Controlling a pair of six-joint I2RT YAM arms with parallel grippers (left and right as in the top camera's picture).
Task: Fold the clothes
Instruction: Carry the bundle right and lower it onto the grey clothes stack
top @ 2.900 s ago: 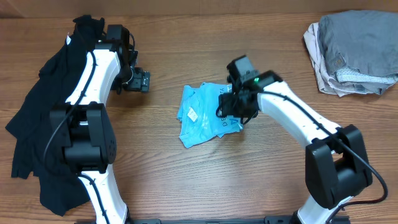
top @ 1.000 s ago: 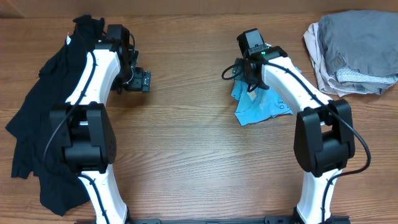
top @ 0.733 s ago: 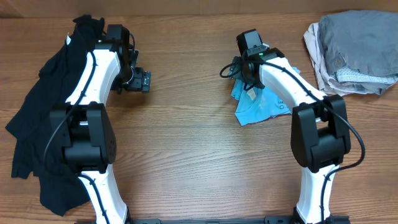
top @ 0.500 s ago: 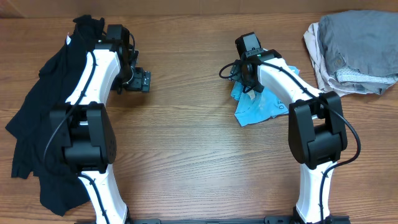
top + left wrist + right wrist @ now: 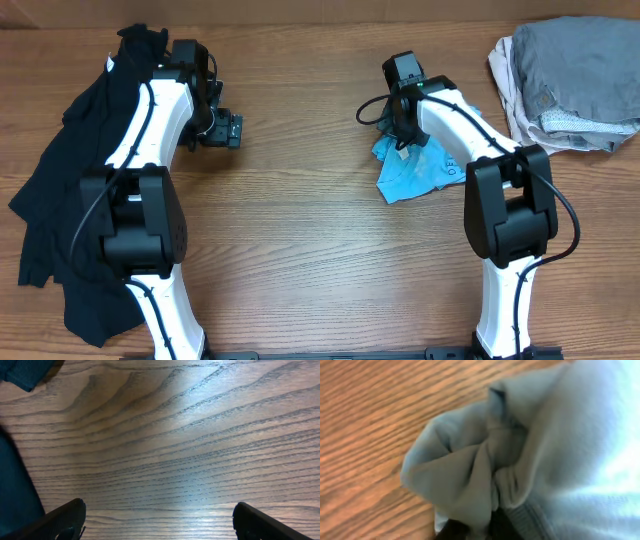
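We see the right gripper (image 5: 399, 138) clamped on the light blue T-shirt (image 5: 412, 178), bunched beneath it on the desk (image 5: 300, 250); the left gripper (image 5: 160, 521) gapes.

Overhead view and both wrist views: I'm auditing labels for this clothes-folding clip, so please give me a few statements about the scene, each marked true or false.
1. The light blue T-shirt lies spread flat at the centre of the table. False: it is bunched up right of centre, under the right gripper.
2. The left gripper is open over bare wood. True.
3. The black T-shirt lies along the left side of the table. True.
4. The grey pile of clothes sits beside the black T-shirt. False: it lies in the far right corner, across the table from it.
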